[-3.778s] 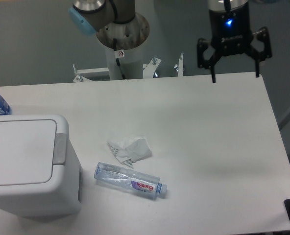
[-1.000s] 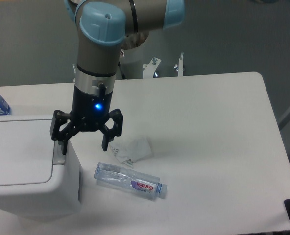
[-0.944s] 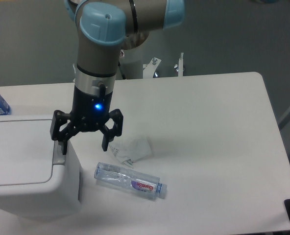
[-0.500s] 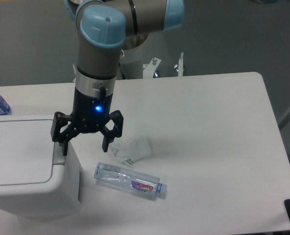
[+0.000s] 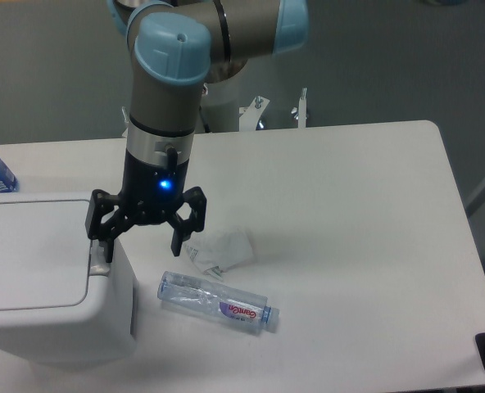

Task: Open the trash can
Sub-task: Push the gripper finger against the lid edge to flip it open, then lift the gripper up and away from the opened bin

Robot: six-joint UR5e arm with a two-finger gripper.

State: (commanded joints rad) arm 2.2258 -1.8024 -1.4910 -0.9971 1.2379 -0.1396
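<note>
Jaws spread wide, nothing gripped. Gripper held over grey push tab at lid edge of trash can, front-left on table. Tab best pressed straight down, squarely, one fingertip centred; crumpled paper left undisturbed.
</note>
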